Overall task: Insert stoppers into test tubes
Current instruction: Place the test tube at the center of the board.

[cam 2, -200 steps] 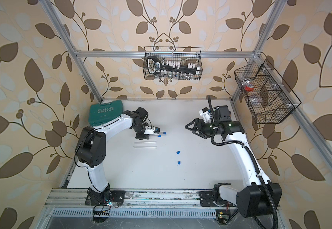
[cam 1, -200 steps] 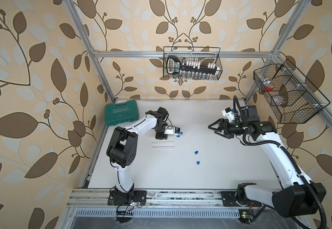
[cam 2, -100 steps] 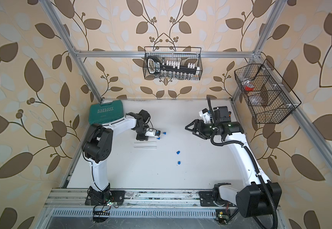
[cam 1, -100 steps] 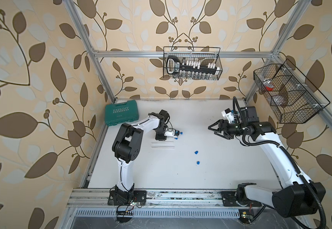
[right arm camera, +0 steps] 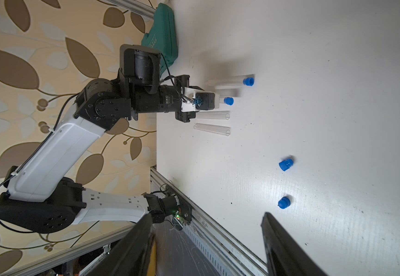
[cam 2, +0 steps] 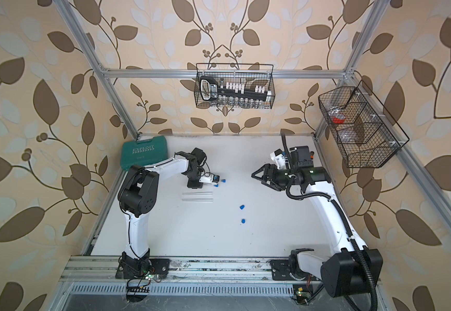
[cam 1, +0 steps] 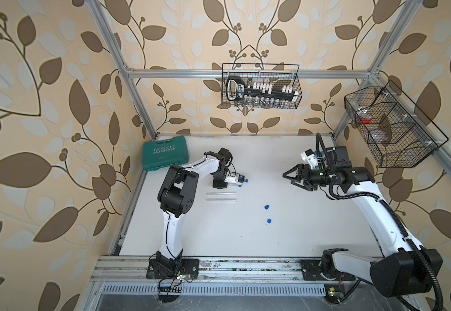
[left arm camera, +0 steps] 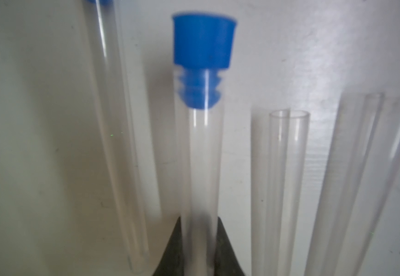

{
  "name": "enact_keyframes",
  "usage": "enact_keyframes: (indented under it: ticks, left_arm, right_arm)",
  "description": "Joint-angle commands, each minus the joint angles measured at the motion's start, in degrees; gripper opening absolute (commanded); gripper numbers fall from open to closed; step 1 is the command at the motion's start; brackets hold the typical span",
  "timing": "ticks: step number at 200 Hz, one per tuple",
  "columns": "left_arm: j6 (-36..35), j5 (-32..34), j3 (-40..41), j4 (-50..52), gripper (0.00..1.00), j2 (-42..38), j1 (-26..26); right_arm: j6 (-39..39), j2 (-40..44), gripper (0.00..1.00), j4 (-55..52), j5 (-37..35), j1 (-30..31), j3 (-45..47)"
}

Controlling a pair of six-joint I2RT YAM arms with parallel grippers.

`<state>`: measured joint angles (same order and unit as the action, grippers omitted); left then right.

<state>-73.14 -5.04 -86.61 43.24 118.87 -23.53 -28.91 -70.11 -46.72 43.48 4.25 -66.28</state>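
Observation:
My left gripper [cam 1: 223,184] is shut on a clear test tube [left arm camera: 201,167] that has a blue stopper [left arm camera: 203,40] seated in its mouth. The black fingers [left arm camera: 173,248] clamp its body low over the table. Beside it lies another stoppered tube [left arm camera: 113,119]. On the other side two open test tubes [cam 1: 220,193] [cam 1: 221,199] lie side by side. Two loose blue stoppers [cam 1: 266,207] [cam 1: 269,220] sit mid-table; both appear in the right wrist view [right arm camera: 285,164] [right arm camera: 283,202]. My right gripper [cam 1: 287,179] hovers open and holds nothing, well right of the tubes.
A green tool case [cam 1: 165,156] lies at the back left corner. Wire baskets hang on the back wall [cam 1: 260,86] and the right wall [cam 1: 391,126]. The aluminium rail [cam 1: 219,269] runs along the table's front edge.
My left gripper has come down slightly with the stoppered tube, and its elbow has swung inward. The right arm has barely moved.

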Motion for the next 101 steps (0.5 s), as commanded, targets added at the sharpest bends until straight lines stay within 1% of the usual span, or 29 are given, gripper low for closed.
enact_keyframes:
  ticks: [1,85,101]
  left_arm:
    - [0.50,-0.69,-1.81,2.24,0.11,0.92,0.59]
    - [0.77,-1.25,-2.76,2.21,0.26,0.78,0.59]
    - [0.70,-1.42,-2.76,2.03,0.27,0.32,0.59]
  right_arm:
    - [0.21,0.78,0.69,0.21,1.05,-0.16,0.61]
    - [0.47,0.76,0.68,-0.45,1.31,-0.21,0.50]
    - [0.43,0.80,0.67,-0.55,1.58,-0.20,0.60]
